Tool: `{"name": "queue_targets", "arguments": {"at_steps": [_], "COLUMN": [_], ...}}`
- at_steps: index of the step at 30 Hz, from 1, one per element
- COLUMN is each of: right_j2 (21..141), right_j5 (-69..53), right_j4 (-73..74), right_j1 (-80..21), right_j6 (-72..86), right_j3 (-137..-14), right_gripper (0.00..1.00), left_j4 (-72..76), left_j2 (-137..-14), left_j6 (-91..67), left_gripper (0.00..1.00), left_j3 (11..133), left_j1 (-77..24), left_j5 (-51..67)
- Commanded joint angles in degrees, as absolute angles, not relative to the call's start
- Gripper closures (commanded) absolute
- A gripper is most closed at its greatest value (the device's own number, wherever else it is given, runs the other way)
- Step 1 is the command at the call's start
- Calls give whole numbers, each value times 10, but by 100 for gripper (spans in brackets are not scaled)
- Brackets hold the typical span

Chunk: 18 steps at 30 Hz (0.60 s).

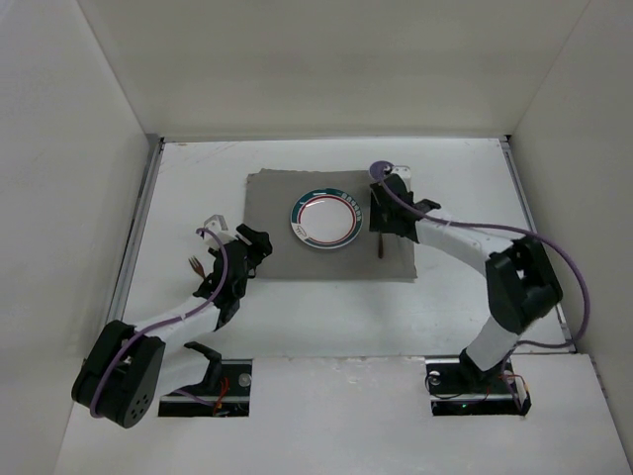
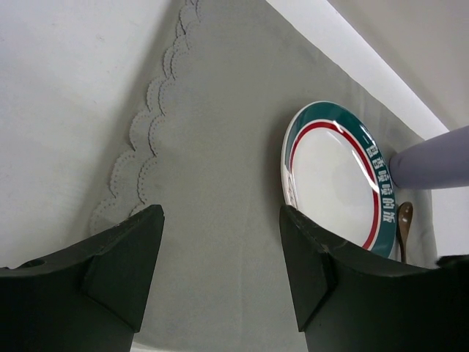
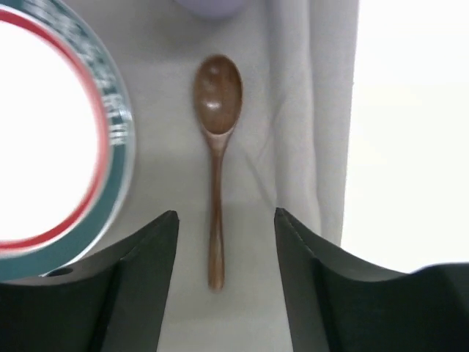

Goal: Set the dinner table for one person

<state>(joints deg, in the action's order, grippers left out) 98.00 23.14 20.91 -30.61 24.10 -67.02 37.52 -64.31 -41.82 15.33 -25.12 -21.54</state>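
The white dinner table [image 1: 465, 188] carries a grey cloth mat [image 1: 272, 198] with a white plate [image 1: 324, 220], rimmed green and red, in its middle. A brown wooden spoon [image 1: 381, 244] lies on the mat right of the plate, bowl pointing away. My right gripper [image 1: 386, 220] hovers open over it; in the right wrist view the spoon [image 3: 216, 147] lies between and ahead of the gripper [image 3: 226, 220], untouched. My left gripper [image 1: 257, 244] is open and empty over the mat's left edge [image 2: 212, 147]; its wrist view shows the gripper [image 2: 220, 216], the plate [image 2: 333, 176] and the spoon [image 2: 404, 227].
A small brown fork [image 1: 196, 263] lies on the table left of the left arm. Metal rails [image 1: 138, 237] run along the table's sides, with white walls around. The mat is wrinkled near its right edge [image 3: 308, 110]. A purple cup shows at the right edge of the left wrist view.
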Motion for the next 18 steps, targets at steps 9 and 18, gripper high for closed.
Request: {"name": "queue_targets", "arguments": {"at_steps": [9,18], "right_j2": [758,702], "right_j5": [301,315], "right_j4": [-79,-208], "right_j1": [-436,-497], "right_j6": [273,256], "right_j3": [-445,-355], "right_gripper": [83,87], "left_j4": [367,68], "left_j2": [-633,-542], "left_j6": [-352,-354], "left_gripper": [82,90], "left_j3": [182,284], "left_j1": [-268,-285], "left_j5": [-275,-330]}}
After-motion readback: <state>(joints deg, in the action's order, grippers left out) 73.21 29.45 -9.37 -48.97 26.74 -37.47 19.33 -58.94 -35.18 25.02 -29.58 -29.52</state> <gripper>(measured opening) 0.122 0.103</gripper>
